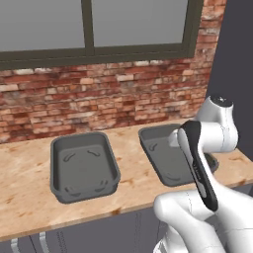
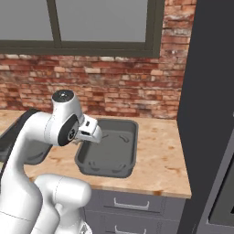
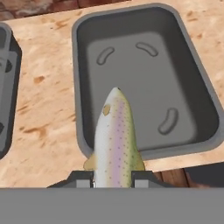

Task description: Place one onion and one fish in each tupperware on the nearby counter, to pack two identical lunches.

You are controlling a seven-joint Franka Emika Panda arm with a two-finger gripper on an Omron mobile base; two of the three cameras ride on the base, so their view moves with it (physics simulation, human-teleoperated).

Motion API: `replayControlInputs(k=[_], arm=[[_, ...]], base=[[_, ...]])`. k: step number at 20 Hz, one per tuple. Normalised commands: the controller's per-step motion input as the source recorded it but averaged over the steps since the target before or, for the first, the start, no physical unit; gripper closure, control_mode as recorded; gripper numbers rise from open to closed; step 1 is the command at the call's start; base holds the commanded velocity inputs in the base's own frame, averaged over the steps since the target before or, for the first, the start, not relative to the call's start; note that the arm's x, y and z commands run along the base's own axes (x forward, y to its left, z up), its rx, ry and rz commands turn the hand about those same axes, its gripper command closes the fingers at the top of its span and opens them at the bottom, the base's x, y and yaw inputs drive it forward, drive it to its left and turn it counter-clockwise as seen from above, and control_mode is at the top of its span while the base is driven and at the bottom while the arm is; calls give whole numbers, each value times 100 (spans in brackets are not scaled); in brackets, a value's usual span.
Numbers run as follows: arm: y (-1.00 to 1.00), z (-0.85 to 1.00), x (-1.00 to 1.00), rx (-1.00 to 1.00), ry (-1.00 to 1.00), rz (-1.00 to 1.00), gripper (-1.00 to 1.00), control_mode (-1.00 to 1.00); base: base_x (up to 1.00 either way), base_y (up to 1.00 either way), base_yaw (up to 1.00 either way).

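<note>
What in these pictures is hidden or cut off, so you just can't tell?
- Fish: tail end cut off at the hand view's bottom, between the gripper fingertips.
- Right tupperware: right half hidden by the arm in the left base view.
- Left tupperware: mostly behind the arm in the right base view.

Tail end of the fish (image 3: 114,140) cut off at the bottom of the hand view, hidden between the dark fingertips (image 3: 81,178). Second tupperware (image 3: 5,87) clipped by the hand view's left edge. In the left base view, right portion of the right tupperware (image 1: 157,148) masked by the arm. In the right base view, far left corner of that tupperware (image 2: 109,151) covered by the wrist; counter (image 2: 160,160) running behind the arm.
</note>
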Motion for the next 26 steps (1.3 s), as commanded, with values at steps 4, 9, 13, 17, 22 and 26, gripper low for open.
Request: replayControlInputs(k=[4,9,13,17,22,26], arm=[[-5,-32,29,0,0,0,100,-100],[-12,-32,29,0,0,0,100,-100],[-4,-38,30,0,0,0,100,-100],[0,-43,28,0,0,0,100,-100],[-1,-36,30,0,0,0,100,-100],[-6,-33,30,0,0,0,100,-100]], base=[[0,0,0],[0,0,0],[0,0,0],[0,0,0],[0,0,0],[0,0,0]])
